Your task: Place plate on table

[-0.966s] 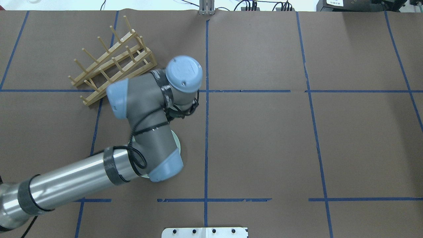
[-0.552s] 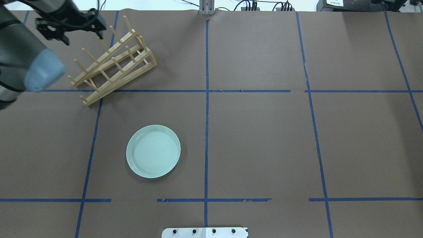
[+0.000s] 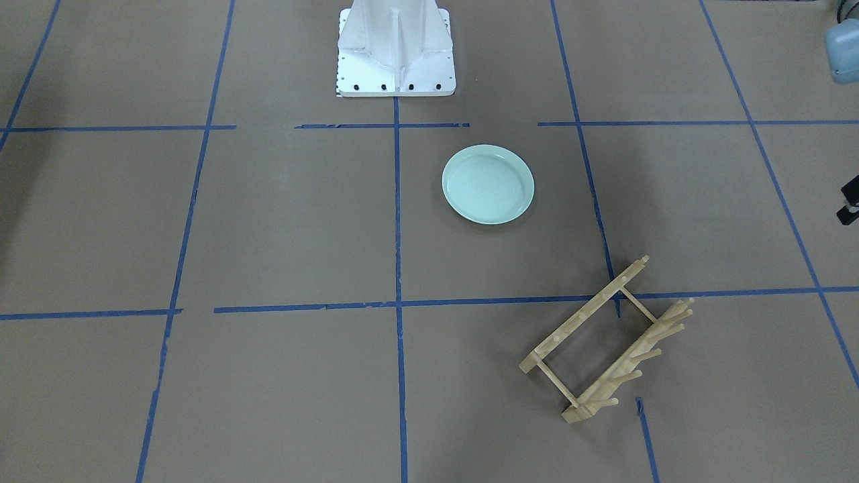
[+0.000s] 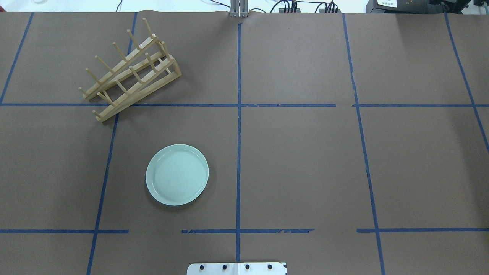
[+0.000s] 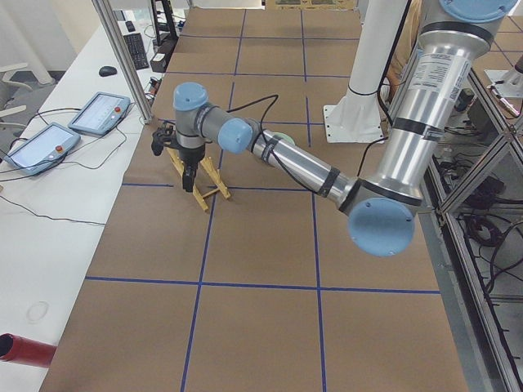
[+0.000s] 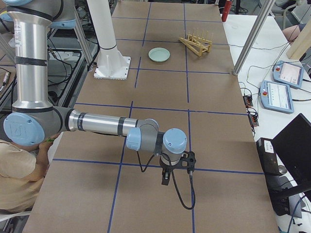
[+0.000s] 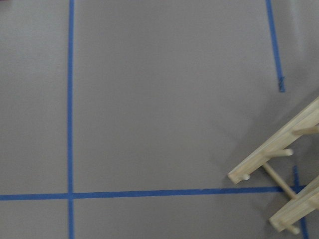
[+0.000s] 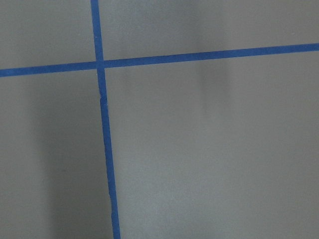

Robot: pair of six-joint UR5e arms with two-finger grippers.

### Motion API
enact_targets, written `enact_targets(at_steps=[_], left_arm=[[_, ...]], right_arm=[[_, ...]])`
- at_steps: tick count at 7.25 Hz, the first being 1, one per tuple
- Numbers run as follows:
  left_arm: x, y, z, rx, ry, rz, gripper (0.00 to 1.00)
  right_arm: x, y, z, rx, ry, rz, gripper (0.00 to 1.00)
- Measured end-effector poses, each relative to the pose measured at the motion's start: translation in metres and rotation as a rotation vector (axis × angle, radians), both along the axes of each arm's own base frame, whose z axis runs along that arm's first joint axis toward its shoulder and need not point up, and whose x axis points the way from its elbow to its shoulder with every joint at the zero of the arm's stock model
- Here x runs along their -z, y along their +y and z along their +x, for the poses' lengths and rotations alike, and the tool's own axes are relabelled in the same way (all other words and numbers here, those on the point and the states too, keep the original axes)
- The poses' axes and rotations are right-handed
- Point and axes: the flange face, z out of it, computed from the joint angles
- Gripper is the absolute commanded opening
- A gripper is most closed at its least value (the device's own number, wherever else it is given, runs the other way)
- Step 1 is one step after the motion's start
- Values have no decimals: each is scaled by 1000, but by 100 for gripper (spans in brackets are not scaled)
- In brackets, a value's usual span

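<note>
Where viewed from the front, found the plate [image 3: 488, 184] flat on the table [image 3: 282, 221], rim up, between the white base [image 3: 394, 50] and the wooden rack [image 3: 607, 342], touching neither. Saw no gripper on it.

From overhead, found the plate alone inside one taped square, with the rack well apart at the far side and no arm in view.

From the left end, saw the left gripper [image 5: 188, 175] near the rack and far from the plate. Could not tell whether spread or pressed together.

From the right end, saw the right gripper [image 6: 165, 178] low over bare table, well apart from the plate. Could not tell its state either.

In the left wrist view, only the rack end and tape lines [image 7: 70, 124]. In the right wrist view, only tape lines.

Judged the placing step as done, and the release too. For the next move, judged only a retreat of the arms needed, with care not to knock the rack.
</note>
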Motion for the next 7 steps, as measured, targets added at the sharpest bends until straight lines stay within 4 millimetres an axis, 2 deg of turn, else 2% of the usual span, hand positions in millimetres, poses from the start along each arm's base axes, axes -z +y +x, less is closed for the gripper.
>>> enact_targets(at_steps=[1,2,3,5,7], left_arm=[[-43,16,-34,-53,-28,24,100],[-76,28,-57,-87,-42,27,100],[-98,42,-67,-102,-44,10,100],[-122,64,-71,-110,-40,-24,100],[-129,73,-71,-111,-38,-38,100]], right_arm=[[0,0,0,0,0,0,100],[0,0,0,0,0,0,100],[0,0,0,0,0,0,100],[0,0,0,0,0,0,100],[0,0,0,0,0,0,100]])
